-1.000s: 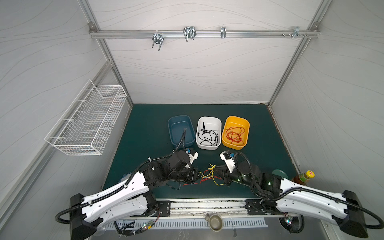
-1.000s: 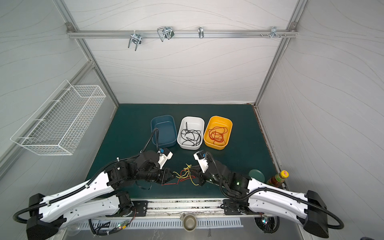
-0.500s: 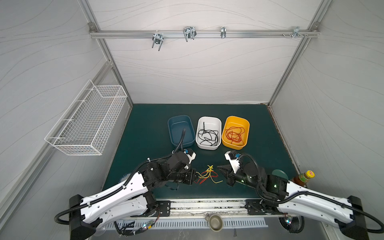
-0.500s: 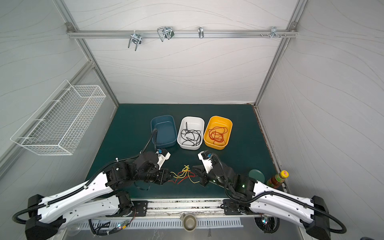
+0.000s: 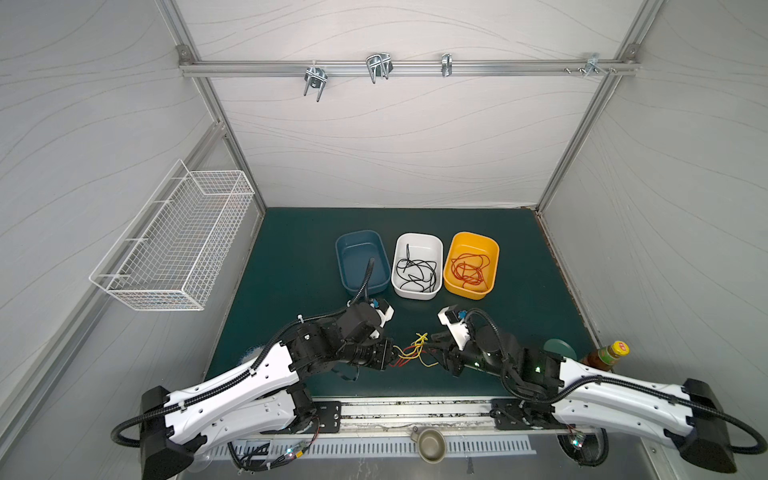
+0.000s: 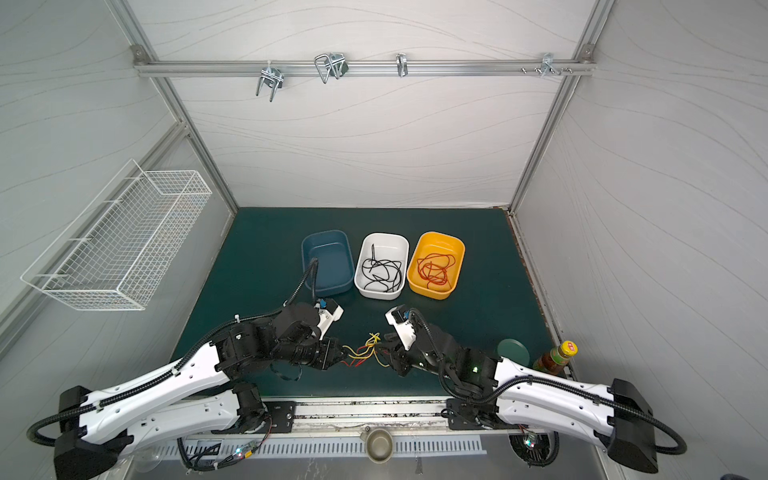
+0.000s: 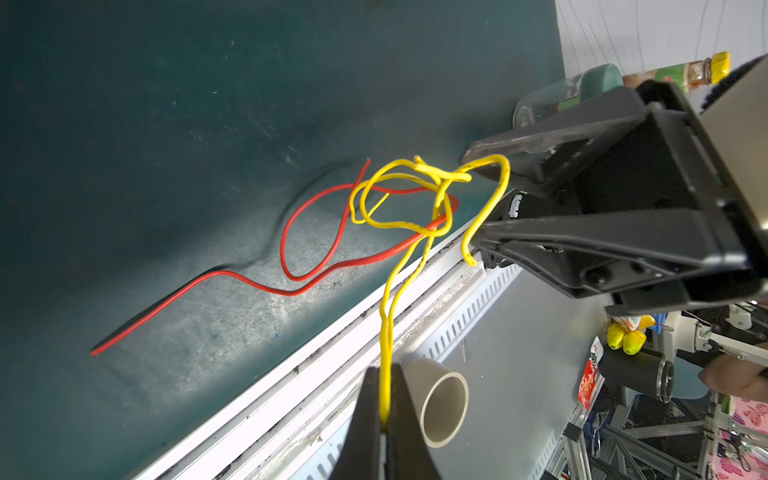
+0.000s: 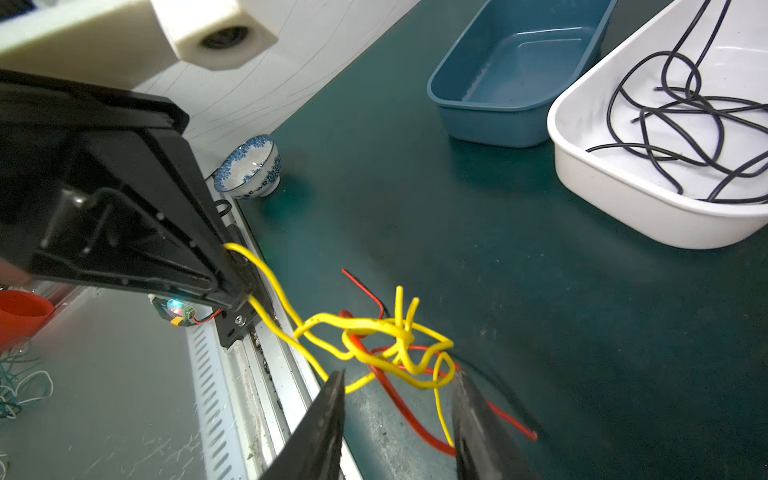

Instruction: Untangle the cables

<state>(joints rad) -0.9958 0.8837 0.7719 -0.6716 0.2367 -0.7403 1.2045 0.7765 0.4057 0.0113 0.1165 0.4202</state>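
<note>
Left jaws, closed tight on a doubled strand of the yellow cable (image 7: 386, 345), hold its knotted loops just above the green desk (image 5: 291, 257) near the front edge; a red cable (image 7: 291, 293) threads through the knot and trails flat on the desk. Right jaws stand apart around a loose yellow end, clamping nothing. Behind, black cables (image 5: 415, 270) lie in the white tub (image 5: 415, 293) and red cables (image 5: 469, 268) in the yellow tub (image 5: 465, 293).
</note>
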